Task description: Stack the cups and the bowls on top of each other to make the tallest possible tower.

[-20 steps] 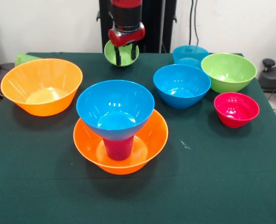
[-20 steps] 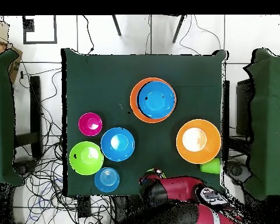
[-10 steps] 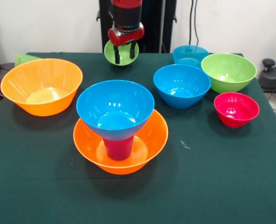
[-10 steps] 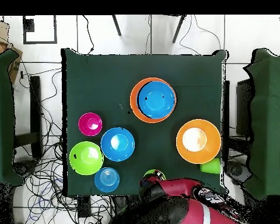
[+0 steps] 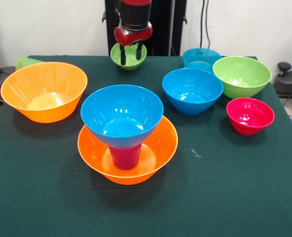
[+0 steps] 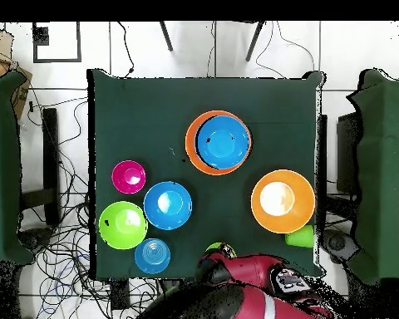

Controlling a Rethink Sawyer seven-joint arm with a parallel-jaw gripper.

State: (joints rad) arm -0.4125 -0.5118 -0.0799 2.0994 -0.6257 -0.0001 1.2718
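The tower stands at the table's middle: an orange bowl (image 5: pixel 156 150) holds a purple-magenta cup (image 5: pixel 126 156), and a blue bowl (image 5: pixel 122 114) rests on that cup. From overhead the tower (image 6: pixel 219 143) shows as blue inside orange. My gripper (image 5: pixel 130 52) hangs at the far edge over a small lime green bowl (image 5: pixel 129 63), open, its dark fingers (image 5: pixel 123 52) apart across the bowl's mouth. A light green cup (image 5: pixel 26 62) lies behind the second large orange bowl (image 5: pixel 44 91).
At the right a blue bowl (image 5: pixel 192 90), a teal bowl (image 5: pixel 201 58), a large lime bowl (image 5: pixel 242 75) and a red-pink bowl (image 5: pixel 250 115) sit close together. In the overhead view my arm (image 6: pixel 253 291) covers the table edge by the small lime bowl (image 6: pixel 219 247).
My gripper is still at the small lime green bowl, which stays in place. In the overhead view the arm has moved only a little.
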